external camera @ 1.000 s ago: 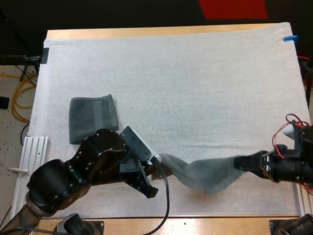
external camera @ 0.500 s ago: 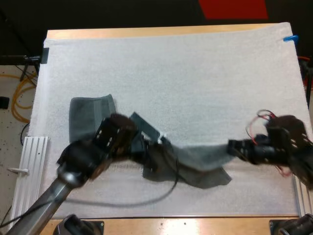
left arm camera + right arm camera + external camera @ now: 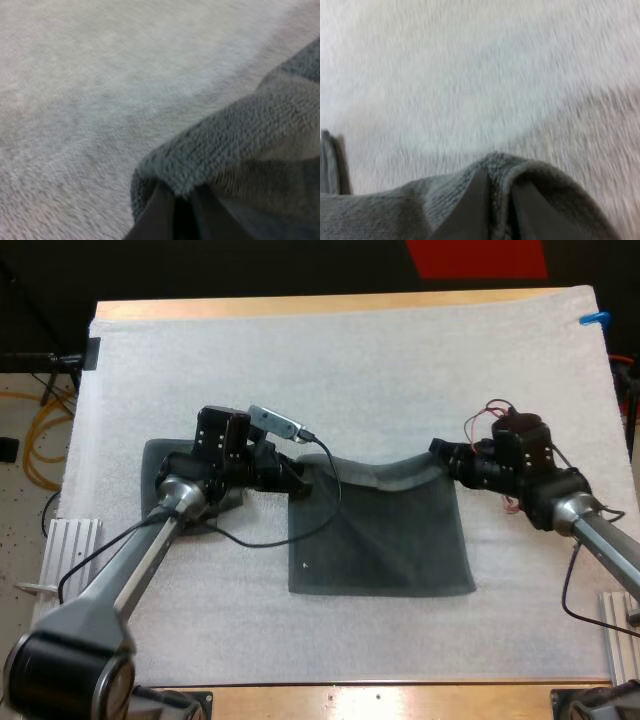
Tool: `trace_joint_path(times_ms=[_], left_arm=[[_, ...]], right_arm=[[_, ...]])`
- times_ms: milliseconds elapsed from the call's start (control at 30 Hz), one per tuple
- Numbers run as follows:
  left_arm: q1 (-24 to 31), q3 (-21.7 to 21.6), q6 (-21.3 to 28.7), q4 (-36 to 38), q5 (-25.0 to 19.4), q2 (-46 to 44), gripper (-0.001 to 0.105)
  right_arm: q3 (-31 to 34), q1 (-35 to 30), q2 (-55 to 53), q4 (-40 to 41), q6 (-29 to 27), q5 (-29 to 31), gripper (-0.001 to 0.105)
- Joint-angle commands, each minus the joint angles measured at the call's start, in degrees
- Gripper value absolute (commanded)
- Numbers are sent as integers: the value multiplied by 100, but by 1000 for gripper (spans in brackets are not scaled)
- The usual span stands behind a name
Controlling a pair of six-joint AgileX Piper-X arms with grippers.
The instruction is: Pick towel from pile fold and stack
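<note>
Left pincer (image 3: pixel 297 473), right pincer (image 3: pixel 441 454) each clamp far corner of fluffy rectangular towel (image 3: pixel 385 535) on mat (image 3: pixel 350 370).

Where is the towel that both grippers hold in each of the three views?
High view: the towel lies spread near the middle of the white mat, its far corners held by the left gripper and right gripper.
Left wrist view: its corner is pinched by the left gripper.
Right wrist view: its corner is pinched by the right gripper.
Shared landmark: the white mat.
</note>
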Motion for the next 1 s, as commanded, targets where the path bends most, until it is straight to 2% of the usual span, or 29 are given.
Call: trace_joint_path(times_ms=[0,333,433,533,600,700,800,900,967], left_arm=[[56,-30,44,-371,112,161,0],[90,-30,184,-1234,55,718,0],[90,-53,248,-1248,-67,717,5],[90,-70,286,-1325,-143,717,23],[90,-140,297,-1322,-145,717,42],[90,-346,291,-1322,-145,717,55],[90,-665,291,-1160,-145,647,55],[90,-1026,317,-780,-178,413,55],[90,-1188,472,-608,-455,220,55]], right_arm=[[-18,-21,155,-408,0,136,0],[-18,-21,606,-886,-12,904,0],[-18,-21,605,-899,-79,988,0],[-18,-21,605,-980,-86,988,16],[-18,-21,605,-1191,-86,978,41],[-62,-21,605,-1662,-99,978,70],[-260,-21,589,-2002,-332,915,72],[-609,-21,488,-1894,-771,842,70],[-826,-21,373,-1730,-1009,842,70]])
